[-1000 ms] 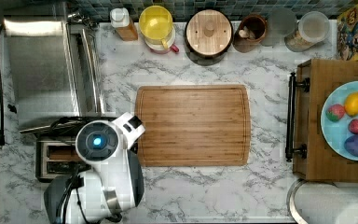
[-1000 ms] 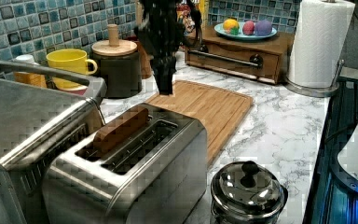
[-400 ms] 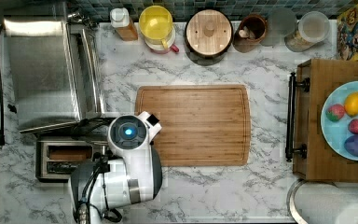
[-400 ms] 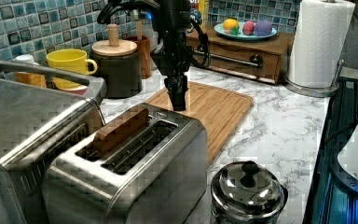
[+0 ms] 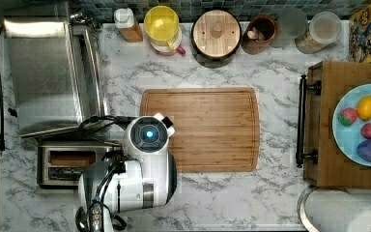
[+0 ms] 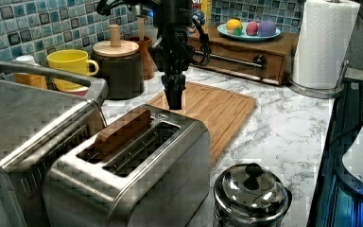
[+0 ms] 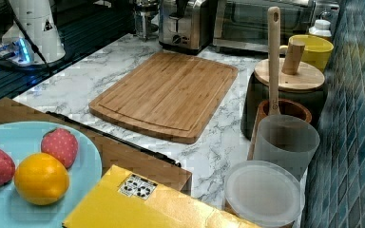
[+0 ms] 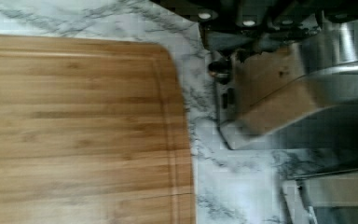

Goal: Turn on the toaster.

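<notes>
The toaster (image 6: pixel 137 165) is a small brushed-steel box with two long top slots, standing beside the big toaster oven. A brown slice (image 6: pixel 120 130) stands in the slot nearer the oven. In the top view the toaster (image 5: pixel 70 164) lies at the left, partly under my arm. My gripper (image 6: pixel 175 100) points down at a slight tilt, shut with nothing in it, its tips just above the toaster's end that faces the cutting board. The right view shows the toaster's (image 7: pixel 184 26) front with its knobs and the gripper (image 7: pixel 179 8) above it. Up close, the wrist view has that steel front (image 8: pixel 284 93).
A toaster oven (image 5: pixel 48 77) stands against the toaster. A bamboo cutting board (image 5: pixel 200 128) lies mid-counter. A small lidded steel pot (image 6: pixel 250 194) sits by the toaster. A yellow mug (image 6: pixel 73 64), a wooden-lidded canister (image 6: pixel 118 68) and a paper towel roll (image 6: pixel 324 45) line the edges.
My arm has moved toward the top view's right, off the toaster's top to its end by the cutting board, and the gripper has come lower.
</notes>
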